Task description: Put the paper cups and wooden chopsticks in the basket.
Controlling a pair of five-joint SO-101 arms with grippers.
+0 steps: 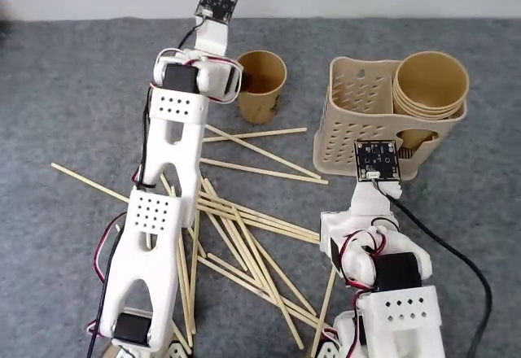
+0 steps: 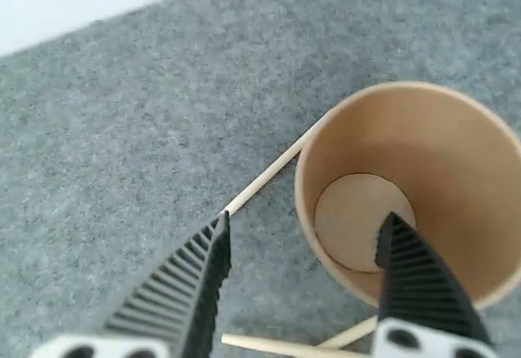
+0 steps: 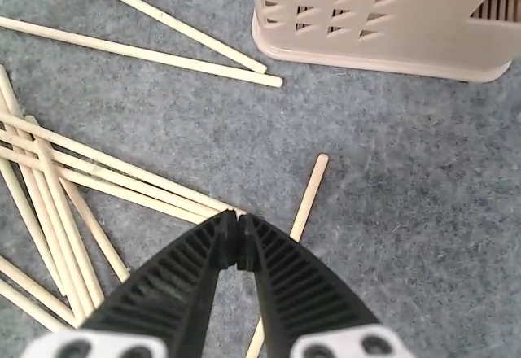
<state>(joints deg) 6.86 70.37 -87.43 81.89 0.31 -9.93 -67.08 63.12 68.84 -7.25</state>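
Observation:
A brown paper cup (image 1: pixel 262 85) stands upright on the grey carpet, left of the beige basket (image 1: pixel 352 122). My left gripper (image 2: pixel 303 240) is open astride the cup's (image 2: pixel 411 187) near wall, one finger inside it, the other outside. Several more paper cups (image 1: pixel 431 85) sit stacked in the basket's right part. Wooden chopsticks (image 1: pixel 244 240) lie scattered over the middle of the carpet. My right gripper (image 3: pixel 238 234) is shut on nothing, just above the carpet, with one chopstick (image 3: pixel 299 216) running beside its tips and the basket (image 3: pixel 391 24) farther off.
The left arm (image 1: pixel 167 187) stretches over the chopstick pile toward the cup. The right arm (image 1: pixel 383 277) stands at the front right, in front of the basket. Three long chopsticks (image 1: pixel 260 156) lie in front of the cup, reaching toward the basket. A pale wall borders the carpet's far edge.

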